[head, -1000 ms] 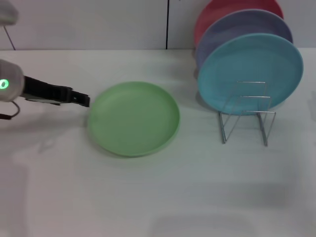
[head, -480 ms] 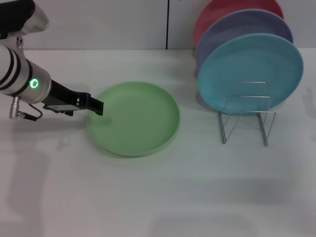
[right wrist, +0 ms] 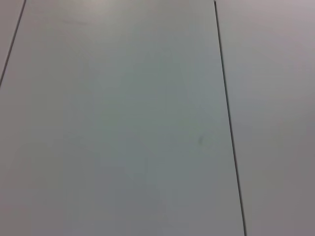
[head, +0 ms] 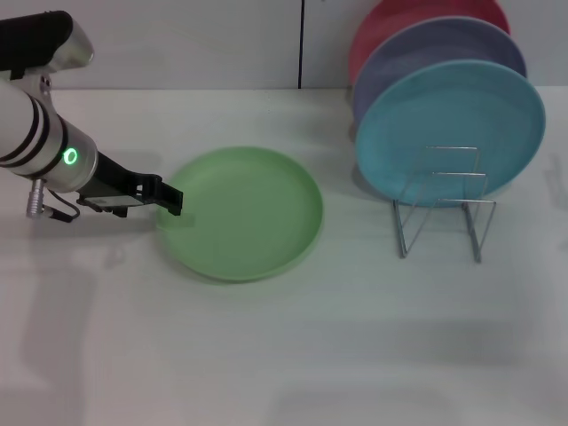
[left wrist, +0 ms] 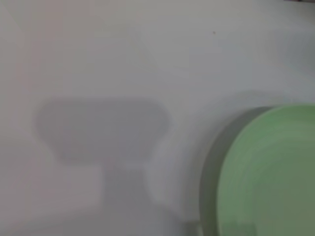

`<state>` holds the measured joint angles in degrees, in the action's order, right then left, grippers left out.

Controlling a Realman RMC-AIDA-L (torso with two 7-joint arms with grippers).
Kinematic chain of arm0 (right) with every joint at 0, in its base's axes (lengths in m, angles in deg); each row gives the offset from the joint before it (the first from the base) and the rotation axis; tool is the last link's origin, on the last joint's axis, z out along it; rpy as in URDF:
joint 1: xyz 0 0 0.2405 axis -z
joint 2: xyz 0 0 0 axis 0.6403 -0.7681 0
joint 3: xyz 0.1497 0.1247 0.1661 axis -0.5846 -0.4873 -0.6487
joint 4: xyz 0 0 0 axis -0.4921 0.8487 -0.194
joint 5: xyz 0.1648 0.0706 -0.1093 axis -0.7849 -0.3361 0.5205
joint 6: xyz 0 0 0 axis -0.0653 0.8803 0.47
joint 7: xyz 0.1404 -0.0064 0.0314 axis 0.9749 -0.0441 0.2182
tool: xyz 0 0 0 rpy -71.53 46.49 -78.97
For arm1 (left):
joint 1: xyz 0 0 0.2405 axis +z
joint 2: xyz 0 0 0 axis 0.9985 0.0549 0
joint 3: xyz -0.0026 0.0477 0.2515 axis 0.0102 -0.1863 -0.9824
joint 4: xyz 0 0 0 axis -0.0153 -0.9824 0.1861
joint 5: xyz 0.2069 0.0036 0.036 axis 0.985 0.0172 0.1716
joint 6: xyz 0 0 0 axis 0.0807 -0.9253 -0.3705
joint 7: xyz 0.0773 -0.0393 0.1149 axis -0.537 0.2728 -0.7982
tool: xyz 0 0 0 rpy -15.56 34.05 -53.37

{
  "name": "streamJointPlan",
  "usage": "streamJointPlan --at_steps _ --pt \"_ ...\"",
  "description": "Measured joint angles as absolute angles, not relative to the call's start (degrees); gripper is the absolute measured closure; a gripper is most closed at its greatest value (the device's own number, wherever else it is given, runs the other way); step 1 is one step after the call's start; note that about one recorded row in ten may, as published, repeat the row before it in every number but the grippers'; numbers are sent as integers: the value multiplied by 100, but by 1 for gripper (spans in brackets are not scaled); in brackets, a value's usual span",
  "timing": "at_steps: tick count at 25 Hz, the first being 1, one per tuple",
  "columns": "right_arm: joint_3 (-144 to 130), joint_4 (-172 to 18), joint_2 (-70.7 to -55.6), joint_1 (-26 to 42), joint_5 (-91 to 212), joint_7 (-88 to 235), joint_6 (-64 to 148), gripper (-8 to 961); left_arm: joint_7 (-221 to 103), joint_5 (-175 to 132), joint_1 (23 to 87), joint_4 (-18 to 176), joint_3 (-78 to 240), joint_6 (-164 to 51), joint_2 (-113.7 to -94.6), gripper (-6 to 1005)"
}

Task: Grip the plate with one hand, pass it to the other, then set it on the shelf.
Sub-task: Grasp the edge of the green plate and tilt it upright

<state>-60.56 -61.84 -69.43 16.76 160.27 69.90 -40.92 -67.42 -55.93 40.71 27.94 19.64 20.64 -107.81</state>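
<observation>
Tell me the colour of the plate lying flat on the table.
Light green plate, plain; clearest in the head view.

4 plates, 1 wire shelf, 1 gripper, 1 counter.

1 light green plate (head: 241,213) lies flat on the counter (head: 284,355); 3 more stand on edge in a row at the shelf (head: 441,206): 1 turquoise-blue plate (head: 450,120) in front, 1 lavender plate (head: 426,49) behind it, 1 pink-red plate (head: 399,18) at the back. 1 gripper, the left gripper (head: 170,201), is in the head view; 0 show in the wrist views.
</observation>
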Motion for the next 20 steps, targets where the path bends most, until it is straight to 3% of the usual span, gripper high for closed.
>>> streamJointPlan --at_steps 20 --pt "-6056 -6203 -6937 1652 16002 6991 -4097 260 -6780 -5636 3923 3284 1919 1811 -10799 236"
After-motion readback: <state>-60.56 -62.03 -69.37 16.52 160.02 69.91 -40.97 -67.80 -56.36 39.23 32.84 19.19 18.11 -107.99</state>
